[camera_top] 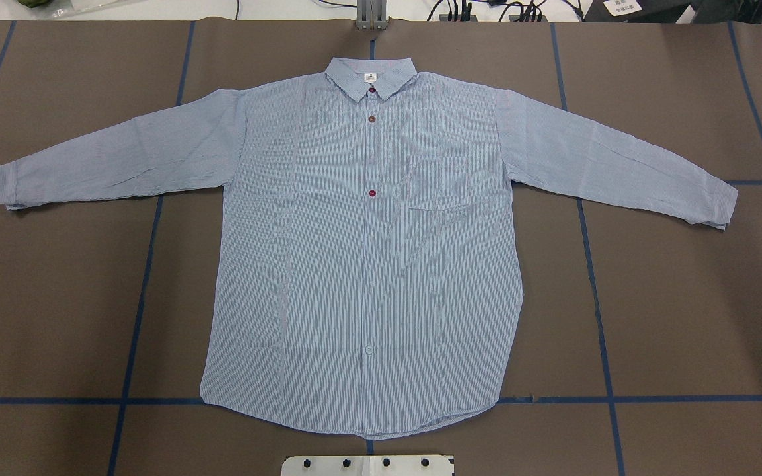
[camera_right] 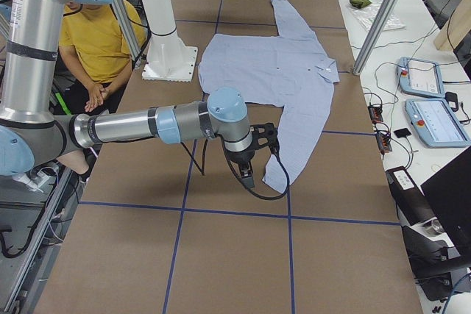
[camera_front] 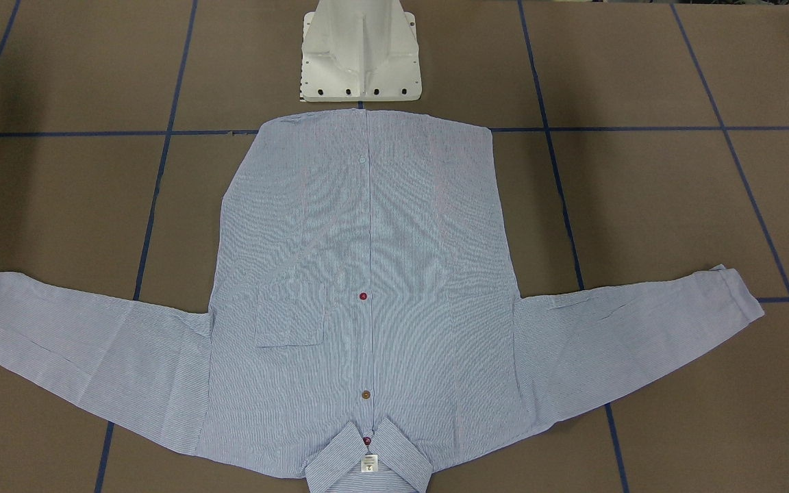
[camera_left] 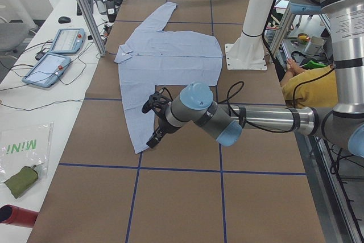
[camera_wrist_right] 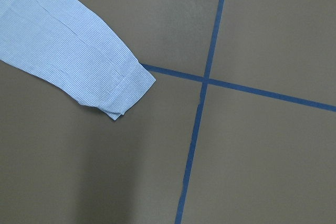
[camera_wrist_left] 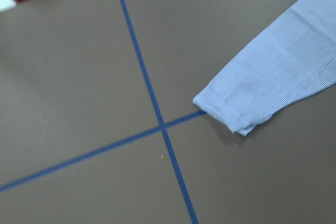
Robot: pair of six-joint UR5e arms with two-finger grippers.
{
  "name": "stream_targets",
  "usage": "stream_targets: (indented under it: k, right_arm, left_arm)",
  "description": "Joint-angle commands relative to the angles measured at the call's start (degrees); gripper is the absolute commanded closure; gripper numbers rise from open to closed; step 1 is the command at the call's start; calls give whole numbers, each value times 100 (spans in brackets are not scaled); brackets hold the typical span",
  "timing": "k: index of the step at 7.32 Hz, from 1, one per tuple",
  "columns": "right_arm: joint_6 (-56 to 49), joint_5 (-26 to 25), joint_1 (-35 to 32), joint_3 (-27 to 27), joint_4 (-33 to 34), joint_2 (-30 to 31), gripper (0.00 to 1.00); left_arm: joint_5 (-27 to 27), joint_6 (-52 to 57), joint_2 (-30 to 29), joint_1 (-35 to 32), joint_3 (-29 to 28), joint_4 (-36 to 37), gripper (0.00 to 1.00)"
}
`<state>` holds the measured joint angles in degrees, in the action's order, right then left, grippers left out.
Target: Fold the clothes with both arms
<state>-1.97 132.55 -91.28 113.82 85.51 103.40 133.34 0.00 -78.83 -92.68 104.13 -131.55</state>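
Observation:
The light blue-and-white striped shirt (camera_top: pixel 368 264) lies flat and face up on the brown table, buttoned, sleeves spread out, collar (camera_top: pixel 371 73) far from the robot. It also shows in the front-facing view (camera_front: pixel 367 260). My left gripper (camera_left: pixel 153 126) hovers above the left sleeve's cuff (camera_left: pixel 138 146), and the left wrist view shows that cuff (camera_wrist_left: pixel 231 114). My right gripper (camera_right: pixel 249 174) hovers beside the right sleeve's cuff (camera_right: pixel 278 176), seen in the right wrist view (camera_wrist_right: pixel 123 90). The left gripper shows in the left view and the right gripper in the right view, but I cannot tell whether they are open or shut.
The white pedestal base (camera_front: pixel 360 61) stands just behind the shirt's hem. A person in a yellow shirt (camera_right: pixel 96 42) sits behind the robot. Control tablets (camera_left: pixel 57 55) lie on the white side bench. Blue tape lines (camera_top: pixel 149 264) grid the table.

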Motion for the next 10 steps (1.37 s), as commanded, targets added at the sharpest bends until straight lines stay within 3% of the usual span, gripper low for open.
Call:
stream_targets:
  k: [1,2,3,5,6,7,10]
  right_arm:
    - [354,16,-4,-157,-217,-187,0]
    - [433,-36,31,-341,-828,-232,0]
    - [1330,-19,240,-717,-1512,-232,0]
    - [3499,-167,828,-1551,-3644,-224,0]
    - [4624,-647,1301,-1782,-4586,-224,0]
    - [5566,-1217,1819,-1854,-5170,-180,1]
    - [6811,-2599,2867,-2125,-5744,-118,5]
  left_arm:
    - [7,-360,-308,5,-287,-415,0]
    - [16,-360,-309,5,-288,-416,0]
    - [25,-360,-300,5,-280,-416,0]
    - [25,-351,-274,5,-271,-416,0]
    - [34,-342,-273,5,-271,-424,0]
    - [34,-342,-273,5,-271,-425,0]
    - [34,-342,-265,5,-262,-425,0]
